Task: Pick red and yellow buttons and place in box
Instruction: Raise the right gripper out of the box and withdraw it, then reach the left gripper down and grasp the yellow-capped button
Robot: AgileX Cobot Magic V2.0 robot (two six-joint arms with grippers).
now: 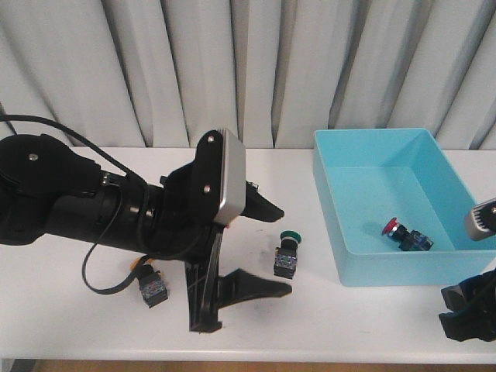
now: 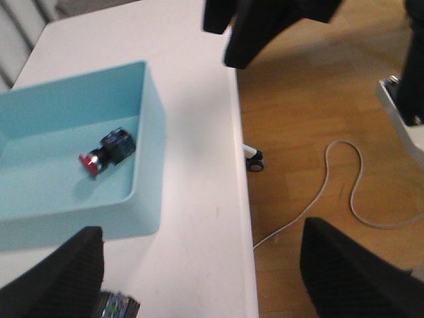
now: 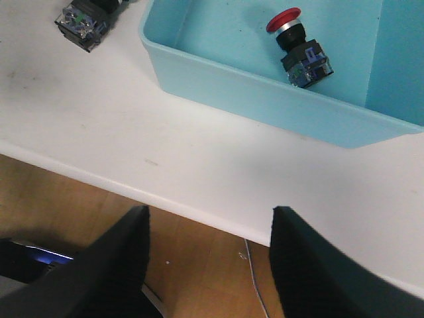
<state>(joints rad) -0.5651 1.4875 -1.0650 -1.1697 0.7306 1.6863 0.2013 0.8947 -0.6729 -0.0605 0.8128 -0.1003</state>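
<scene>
We see a fat black left arm (image 1: 70, 198) with shiny screws, a thin black cable (image 1: 101, 275) and a grey box (image 1: 229, 178). Its fingers (image 2: 354, 275) are black and bumpy.

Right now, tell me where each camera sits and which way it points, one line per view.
Front: faces forward over the table; left arm crosses it, open fingers above a green button.
Left wrist: looks past open fingers at the box and floor.
Right wrist: looks down over the table edge; open fingers below.
All three share the red button in the box.
</scene>
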